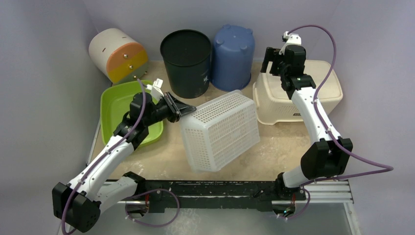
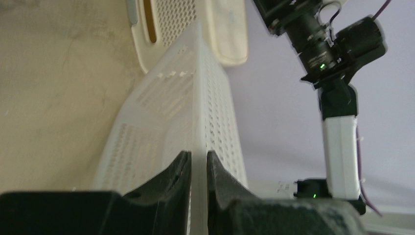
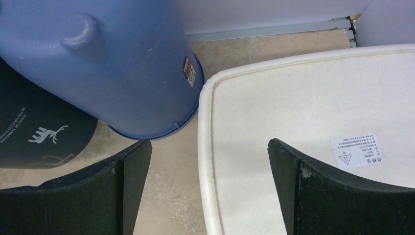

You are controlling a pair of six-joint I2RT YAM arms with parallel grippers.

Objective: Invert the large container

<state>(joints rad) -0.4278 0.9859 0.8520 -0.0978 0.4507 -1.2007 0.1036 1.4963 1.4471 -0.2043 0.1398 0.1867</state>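
Bright even light, faint shadows, blurry left wrist view.

White deer emblem (image 3: pixel 47 133) on black bin (image 3: pixel 24 152); label (image 3: pixel 356 150) print illegible.

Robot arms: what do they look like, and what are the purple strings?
The left arm and right arm are white tubes with chunky black joints. The strings are cables: a thin purple cable loops along each arm. The left gripper and right gripper are black, each with two fingers. A small green light glows on the right arm.
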